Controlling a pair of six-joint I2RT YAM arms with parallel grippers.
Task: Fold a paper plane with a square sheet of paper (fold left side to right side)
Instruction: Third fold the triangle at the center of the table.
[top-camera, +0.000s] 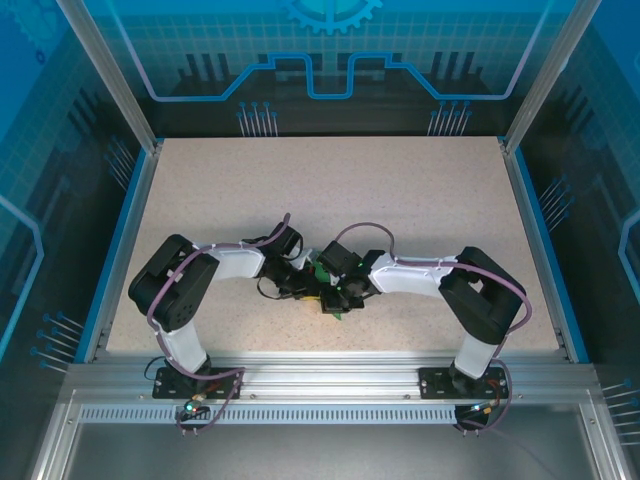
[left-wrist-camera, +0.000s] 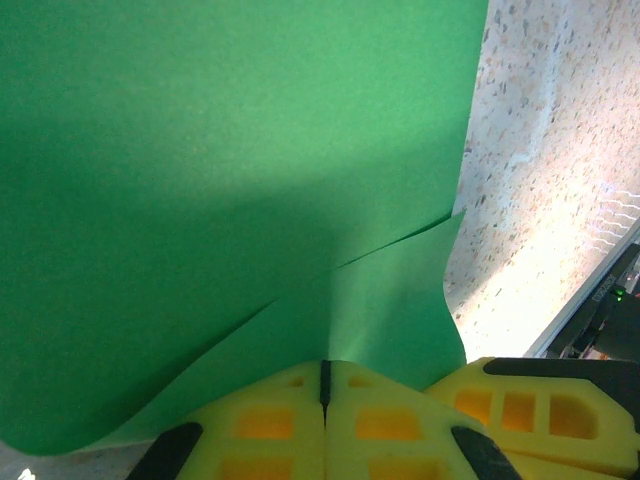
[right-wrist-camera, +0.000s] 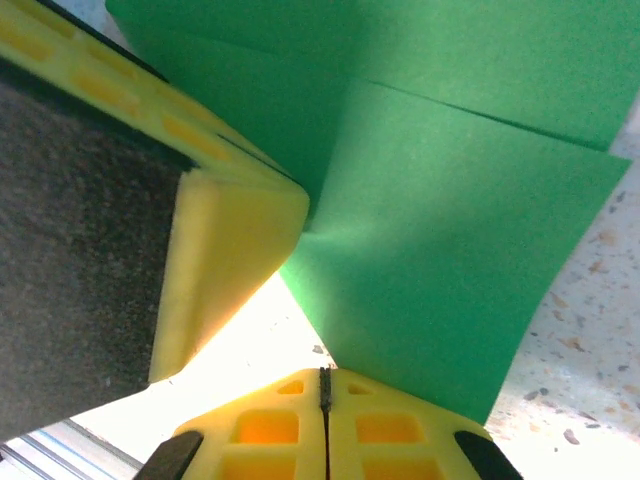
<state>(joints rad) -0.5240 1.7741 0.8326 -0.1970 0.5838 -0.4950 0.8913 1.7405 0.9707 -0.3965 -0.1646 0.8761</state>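
Left claw (left-wrist-camera: 324, 385): closed, fingers pressed together; the lower edge of the square sheet of paper (left-wrist-camera: 230, 180) appears to be pinched at their seam.
Right claw (right-wrist-camera: 324, 390): closed likewise; a corner of the sheet is drawn into the fingertip seam.
Paper position: raised off the speckled surface (left-wrist-camera: 540, 200) between both claws, at the front middle of the workspace.
Handling: judged very light, limp, easily creased or torn, and prone to slip; best taken at an edge or corner, with the two grips set apart.
Look: bright green, plain, matte; overlapping layers are seen, with one slanted edge crossing another; the sheet is bowed, not flat.
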